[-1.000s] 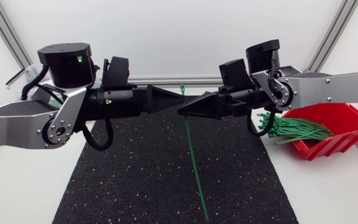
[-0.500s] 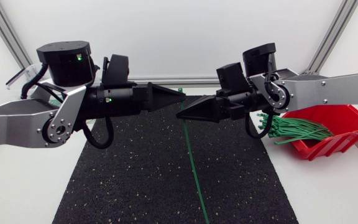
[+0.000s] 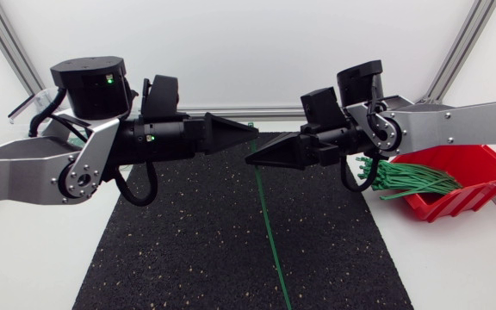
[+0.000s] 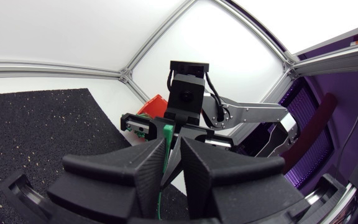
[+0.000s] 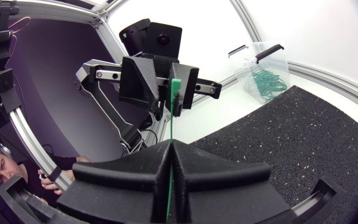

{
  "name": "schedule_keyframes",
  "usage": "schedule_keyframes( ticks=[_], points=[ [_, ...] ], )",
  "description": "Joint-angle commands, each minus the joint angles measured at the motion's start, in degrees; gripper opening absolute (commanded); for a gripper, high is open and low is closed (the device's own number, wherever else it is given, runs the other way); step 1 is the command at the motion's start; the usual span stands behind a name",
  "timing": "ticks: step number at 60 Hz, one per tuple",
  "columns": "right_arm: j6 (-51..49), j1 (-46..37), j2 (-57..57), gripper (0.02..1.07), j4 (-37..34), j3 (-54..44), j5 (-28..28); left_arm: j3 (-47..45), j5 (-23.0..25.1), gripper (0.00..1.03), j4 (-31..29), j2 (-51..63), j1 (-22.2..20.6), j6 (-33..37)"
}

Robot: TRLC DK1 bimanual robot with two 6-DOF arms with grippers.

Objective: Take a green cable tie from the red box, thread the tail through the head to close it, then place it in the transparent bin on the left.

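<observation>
Black mat (image 3: 188, 250): one, spread on the desk (image 3: 33, 275).
Red box (image 3: 468, 194): one, at the right; spare ties (image 3: 412, 179) too bundled to be counted.
Transparent bin (image 5: 257, 59): one, far left.
Right pincer (image 3: 250, 160): pressed together on the cable tie (image 3: 265, 224).
Left pincer (image 3: 252, 129): slightly spread, the tie's head end lying inside; tip faces tip.
Cable tie: one held, its long axis crosswise to both pincers, tail hanging free over the mat.

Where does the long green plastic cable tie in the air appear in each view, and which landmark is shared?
Head view: the green cable tie hangs down the centre, over the black speckled rubber mat.
Left wrist view: the tie stands at the left gripper's tip.
Right wrist view: the tie clamped in the right gripper's jaws.
Shared landmark: the mat.
</observation>
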Motion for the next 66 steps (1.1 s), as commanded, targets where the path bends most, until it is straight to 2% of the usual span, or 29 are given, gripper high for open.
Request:
schedule_keyframes(
  ticks=[1,66],
  points=[
    [1.7,-0.7,0.3,0.08,0.2,-0.6,0.2,0.4,0.5,0.24,0.7,-0.3,-0.2,-1.0],
    [2.9,-1.1,-1.5,0.08,1.1,-0.3,0.2,-0.7,0.5,0.23,1.0,0.8,-0.7,0.2]
  ],
)
